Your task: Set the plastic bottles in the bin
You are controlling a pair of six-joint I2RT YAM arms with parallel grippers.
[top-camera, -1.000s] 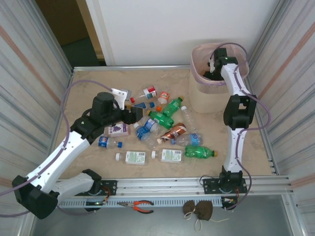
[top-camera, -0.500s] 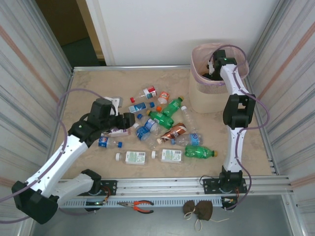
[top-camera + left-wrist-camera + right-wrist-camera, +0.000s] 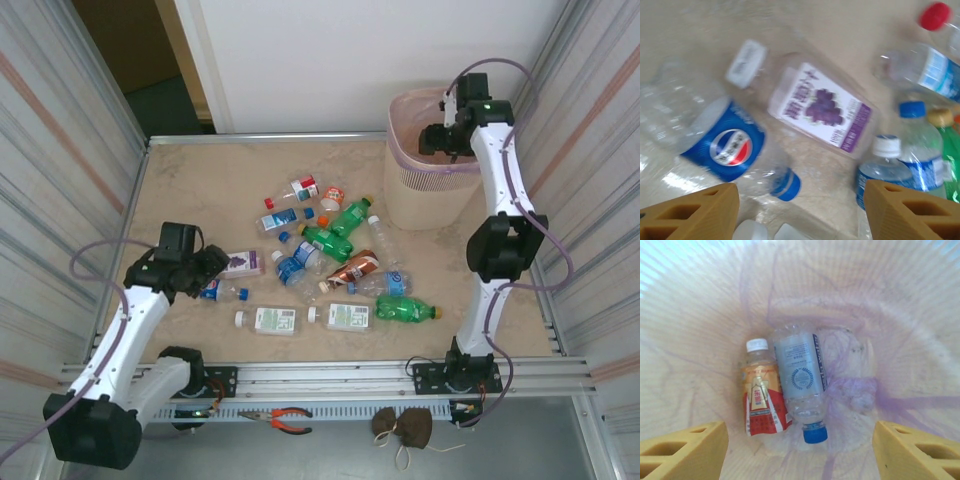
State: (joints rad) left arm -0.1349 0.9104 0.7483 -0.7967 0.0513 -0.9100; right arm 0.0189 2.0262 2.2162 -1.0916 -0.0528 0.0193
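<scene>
Two bottles (image 3: pixel 799 380) are seen lying in the bin (image 3: pixel 420 195) at the far right of the table (image 3: pixel 200 180), and about a dozen more bottles (image 3: pixel 330 265) are left scattered mid-table. The right gripper (image 3: pixel 440 140) is held wide open and empty over the bin. The left gripper (image 3: pixel 800 210) is spread open, empty, above a blue-labelled bottle (image 3: pixel 725 145).

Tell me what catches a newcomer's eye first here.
A scatter of plastic bottles lies across the table, green ones standing out. At the far right stands the beige bin, the right gripper open above it, two bottles already lying on its pink liner.
</scene>
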